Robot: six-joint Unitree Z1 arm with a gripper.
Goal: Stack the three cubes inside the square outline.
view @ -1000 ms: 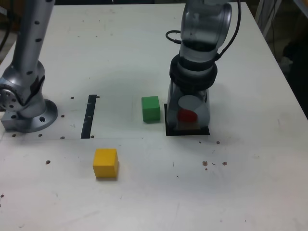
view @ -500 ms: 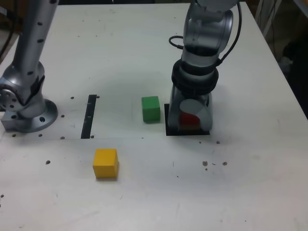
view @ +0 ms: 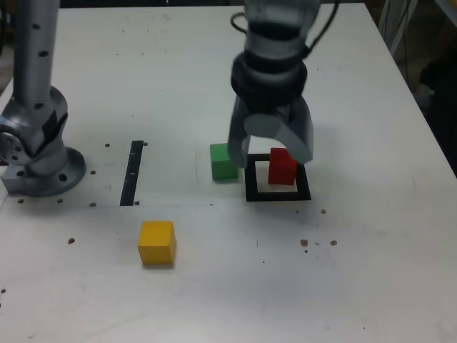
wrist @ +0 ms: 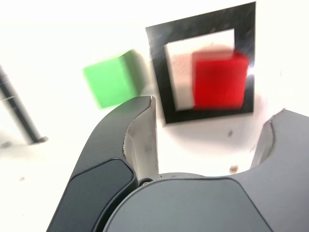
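The red cube (view: 283, 166) (wrist: 219, 79) rests on the table inside the black square outline (view: 278, 194) (wrist: 158, 72), toward its right side in the exterior view. My gripper (view: 270, 152) (wrist: 207, 125) hangs open just above it, with nothing between the fingers (wrist: 133, 128) and clear of the cube. Just outside the outline, on the exterior view's left, sits the green cube (view: 223, 163) (wrist: 110, 84), one top corner hidden behind a finger. Nearer the front, on that view's left, the yellow cube (view: 156, 242) stands alone.
The arm's metal base (view: 39, 168) stands at the exterior view's left. A narrow black strip (view: 132, 171) (wrist: 17, 111) lies between the base and the green cube. The white table's edge (view: 428, 114) runs along the exterior view's right.
The gripper has opened, let go of the red cube in the outline, and risen and shifted slightly toward the exterior view's left. The green and yellow cubes have not moved.
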